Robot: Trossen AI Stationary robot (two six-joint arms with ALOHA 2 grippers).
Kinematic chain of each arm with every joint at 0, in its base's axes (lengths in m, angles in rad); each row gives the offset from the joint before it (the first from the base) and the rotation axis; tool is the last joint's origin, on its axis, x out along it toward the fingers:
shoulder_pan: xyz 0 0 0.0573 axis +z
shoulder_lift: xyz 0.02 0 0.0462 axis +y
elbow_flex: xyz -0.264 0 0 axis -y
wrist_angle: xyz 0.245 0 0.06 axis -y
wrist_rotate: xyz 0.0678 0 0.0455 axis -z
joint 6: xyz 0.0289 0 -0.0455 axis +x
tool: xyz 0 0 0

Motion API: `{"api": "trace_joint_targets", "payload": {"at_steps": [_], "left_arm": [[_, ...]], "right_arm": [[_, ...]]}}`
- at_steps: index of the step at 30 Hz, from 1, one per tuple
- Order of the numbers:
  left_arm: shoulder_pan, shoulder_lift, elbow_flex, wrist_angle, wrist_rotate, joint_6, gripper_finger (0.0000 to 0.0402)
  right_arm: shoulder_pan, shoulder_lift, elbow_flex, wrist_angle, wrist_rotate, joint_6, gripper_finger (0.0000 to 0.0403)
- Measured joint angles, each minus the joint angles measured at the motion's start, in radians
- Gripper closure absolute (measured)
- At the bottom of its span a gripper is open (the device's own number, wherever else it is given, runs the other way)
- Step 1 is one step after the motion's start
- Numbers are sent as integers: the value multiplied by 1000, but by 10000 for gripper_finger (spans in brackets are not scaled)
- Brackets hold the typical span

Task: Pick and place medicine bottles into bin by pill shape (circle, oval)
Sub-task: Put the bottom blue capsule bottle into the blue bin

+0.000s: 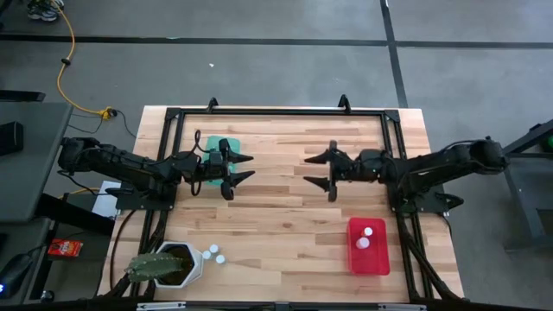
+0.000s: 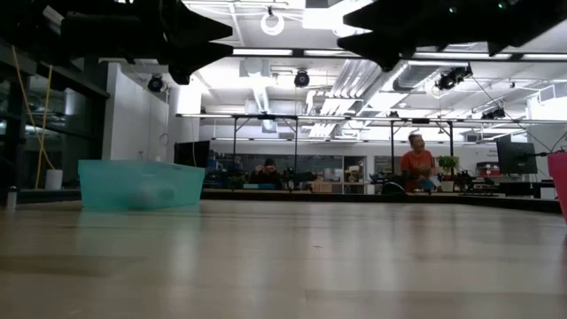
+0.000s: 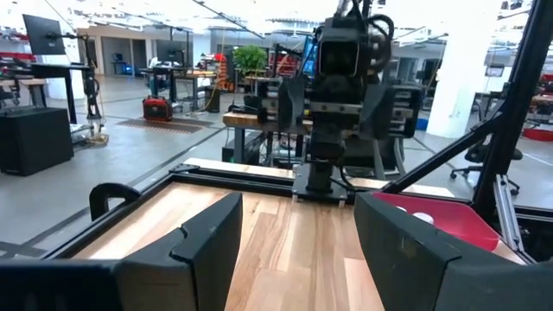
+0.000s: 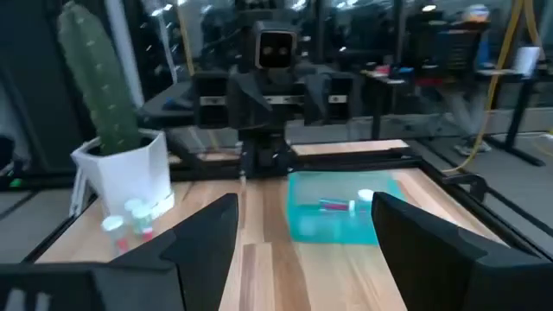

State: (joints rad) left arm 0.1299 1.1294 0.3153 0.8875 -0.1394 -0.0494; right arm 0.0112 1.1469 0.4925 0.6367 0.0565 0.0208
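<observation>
Medicine bottles (image 1: 216, 255) beside cactus pot (image 1: 177, 263), left gripper (image 1: 240, 168) and right gripper (image 1: 315, 170) spread, empty.

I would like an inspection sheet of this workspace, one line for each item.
Surface: wooden table inside a black frame.
Job's things: three bottles beside the cactus pot; two in the red bin; at least one in the teal bin.
Clutter: white pot with a green cactus at the near left corner.
Grippers: left pincer and right pincer both open, empty, raised over mid-table, facing each other.
Cables: yellow cable on the floor.
Surroundings: a person in an orange top at far benches.
</observation>
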Motion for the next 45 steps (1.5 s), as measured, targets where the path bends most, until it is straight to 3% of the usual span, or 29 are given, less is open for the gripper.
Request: {"api": "trace_joint_targets", "payload": {"at_steps": [9, 45], "left_arm": [[-1, 0, 0, -2, 60, 6, 190], [0, 0, 0, -15, 49, -14, 190]], "right_arm": [[6, 0, 13, -75, -33, -30, 144], [9, 0, 9, -72, -19, -21, 143]]}}
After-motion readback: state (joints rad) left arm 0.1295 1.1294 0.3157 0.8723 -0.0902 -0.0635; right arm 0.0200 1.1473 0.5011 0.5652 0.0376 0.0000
